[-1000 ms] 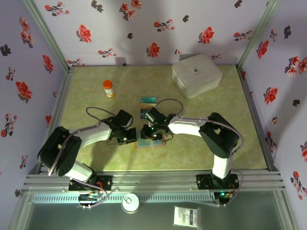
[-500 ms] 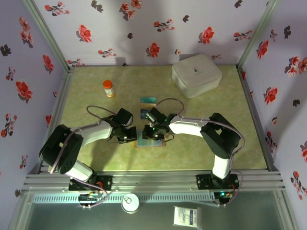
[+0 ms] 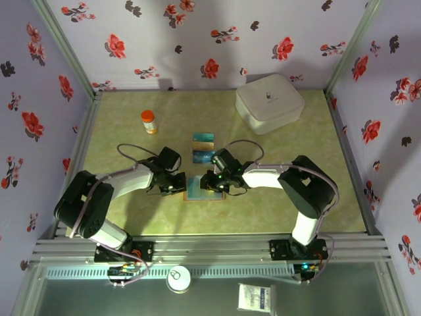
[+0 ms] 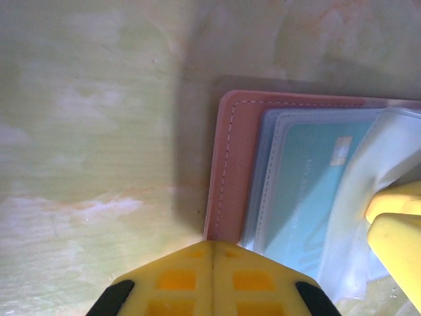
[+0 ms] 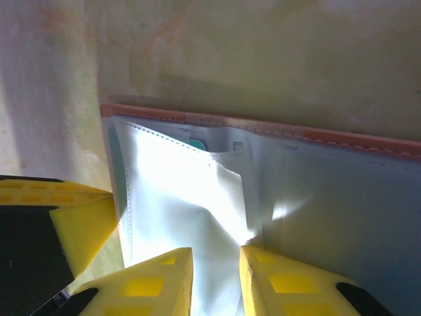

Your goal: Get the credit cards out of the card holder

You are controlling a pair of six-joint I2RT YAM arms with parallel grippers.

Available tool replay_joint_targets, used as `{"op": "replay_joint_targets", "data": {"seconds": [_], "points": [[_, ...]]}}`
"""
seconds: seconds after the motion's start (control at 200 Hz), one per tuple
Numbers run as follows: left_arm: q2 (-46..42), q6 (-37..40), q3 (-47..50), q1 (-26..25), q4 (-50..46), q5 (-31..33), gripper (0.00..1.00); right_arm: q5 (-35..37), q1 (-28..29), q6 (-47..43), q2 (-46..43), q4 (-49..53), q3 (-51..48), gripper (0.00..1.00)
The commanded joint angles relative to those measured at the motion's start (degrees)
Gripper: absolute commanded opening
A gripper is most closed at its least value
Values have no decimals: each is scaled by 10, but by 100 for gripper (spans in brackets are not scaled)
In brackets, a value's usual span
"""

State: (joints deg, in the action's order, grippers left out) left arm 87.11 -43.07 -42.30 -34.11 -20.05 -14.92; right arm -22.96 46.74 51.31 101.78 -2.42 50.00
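Observation:
The card holder (image 3: 197, 189) lies open on the table in front of both arms, brown-rimmed (image 4: 230, 164) with clear sleeves inside. A teal credit card (image 4: 309, 191) sits in a sleeve, and its corner peeks out (image 5: 197, 140). Three more credit cards lie loose behind the holder, each (image 3: 203, 137) farther back than the last (image 3: 203, 157). My left gripper (image 4: 212, 247) is shut, its tips resting on the holder's left edge (image 3: 179, 187). My right gripper (image 5: 216, 263) stands narrowly open over a crumpled clear sleeve (image 5: 184, 197), fingertips (image 5: 158, 283) down on the plastic.
A big white rounded box (image 3: 269, 102) stands at the back right. An orange bottle (image 3: 150, 121) stands at the back left. Flowered walls enclose the green table (image 3: 118, 217) on three sides.
My right arm has shifted a little to the right, uncovering the nearest loose card and more of the holder's inside. The left arm has stayed put.

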Motion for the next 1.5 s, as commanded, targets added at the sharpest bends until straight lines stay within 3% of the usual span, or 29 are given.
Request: {"op": "replay_joint_targets", "data": {"seconds": [0.0, 0.23, 0.34, 0.55, 0.7, 1.065, 1.205, 1.495], "points": [[-41, -7, -19, 4, -23, 11, 0, -10, -6, 10, -9, -27, -16, 26], [-78, -44, -17, 5, 19, -32, 12, -21, -11, 13, -4, -48, -30, 26], [-58, -57, -9, 4, 59, -63, 23, -23, -13, 14, -5, -51, -34, 26], [-6, -59, -11, -6, 90, -89, 31, -27, -15, 13, -6, -53, -36, 26], [22, -63, -14, -9, 95, -92, 31, -28, -15, 15, -6, -55, -38, 26], [26, -73, -12, -13, 116, -101, 18, -37, -15, 30, -17, -79, -45, 26], [4, -76, -17, -16, 103, -98, 20, -27, -15, 28, -65, -71, -45, 28], [-3, -78, -51, -46, 78, -88, 21, 44, -22, -24, -194, 58, -43, 30]]}}
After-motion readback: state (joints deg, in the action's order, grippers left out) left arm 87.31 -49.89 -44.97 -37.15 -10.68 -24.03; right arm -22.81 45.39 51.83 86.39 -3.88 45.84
